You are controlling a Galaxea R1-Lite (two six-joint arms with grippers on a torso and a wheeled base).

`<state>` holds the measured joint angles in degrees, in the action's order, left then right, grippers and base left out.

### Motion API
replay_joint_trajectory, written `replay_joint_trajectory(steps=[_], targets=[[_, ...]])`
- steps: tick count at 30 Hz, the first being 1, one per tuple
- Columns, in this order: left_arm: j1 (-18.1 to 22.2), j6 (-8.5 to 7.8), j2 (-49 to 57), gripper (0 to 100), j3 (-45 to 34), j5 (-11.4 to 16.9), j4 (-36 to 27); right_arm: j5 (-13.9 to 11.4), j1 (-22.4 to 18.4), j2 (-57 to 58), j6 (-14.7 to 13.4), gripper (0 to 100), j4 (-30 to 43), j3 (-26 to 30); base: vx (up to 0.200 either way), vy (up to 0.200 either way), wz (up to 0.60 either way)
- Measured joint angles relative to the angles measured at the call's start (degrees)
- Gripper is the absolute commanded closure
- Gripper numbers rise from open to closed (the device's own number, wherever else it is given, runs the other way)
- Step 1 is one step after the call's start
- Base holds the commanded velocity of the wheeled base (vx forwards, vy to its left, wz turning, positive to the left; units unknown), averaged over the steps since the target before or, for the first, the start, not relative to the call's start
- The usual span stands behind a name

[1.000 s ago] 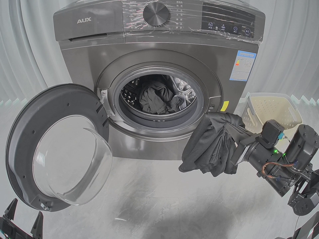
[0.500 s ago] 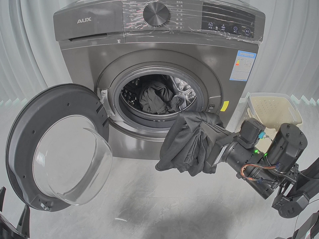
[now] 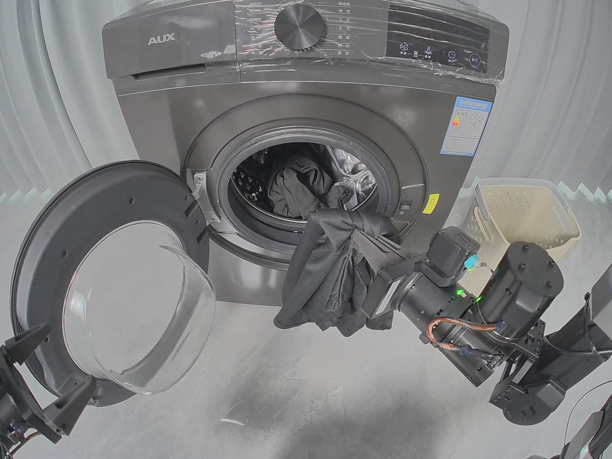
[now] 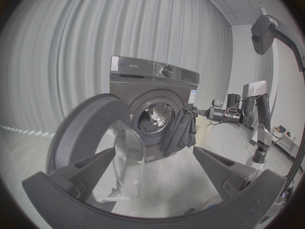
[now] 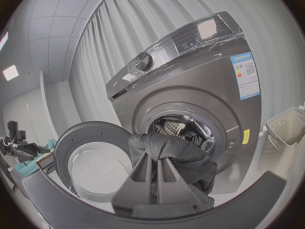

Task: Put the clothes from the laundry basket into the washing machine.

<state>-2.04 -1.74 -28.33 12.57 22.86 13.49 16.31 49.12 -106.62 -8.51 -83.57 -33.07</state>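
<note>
My right end effector (image 5: 155,158) pinches the dark garment (image 3: 325,269) by a bunched top fold at the lower right edge of the washing machine (image 3: 191,109) door opening; limp and light, its hanging tail will likely snag the rim.

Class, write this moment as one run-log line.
right gripper shut on dark garment | dark garment hangs at washing machine opening, not yet inside | left gripper open, empty

Grey floor (image 3: 306,377) — washing machine (image 3: 166,116), laundry basket (image 3: 529,215) beside
</note>
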Motion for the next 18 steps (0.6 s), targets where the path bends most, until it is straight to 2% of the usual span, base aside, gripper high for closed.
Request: replay_joint_trajectory(steps=[7,18], targets=[[-6.56,-0.88,-14.97,0,-0.45,1.77,10.36,0.00,-0.06,-1.43,-0.07,100,-0.60,-1.73,0.000,0.000,0.00],[-17.14,-1.21,-36.90,0,0.88,2.01,26.69,-0.04,-0.37,-2.19,-0.09,100,-1.15,-3.33,0.000,0.000,0.00]])
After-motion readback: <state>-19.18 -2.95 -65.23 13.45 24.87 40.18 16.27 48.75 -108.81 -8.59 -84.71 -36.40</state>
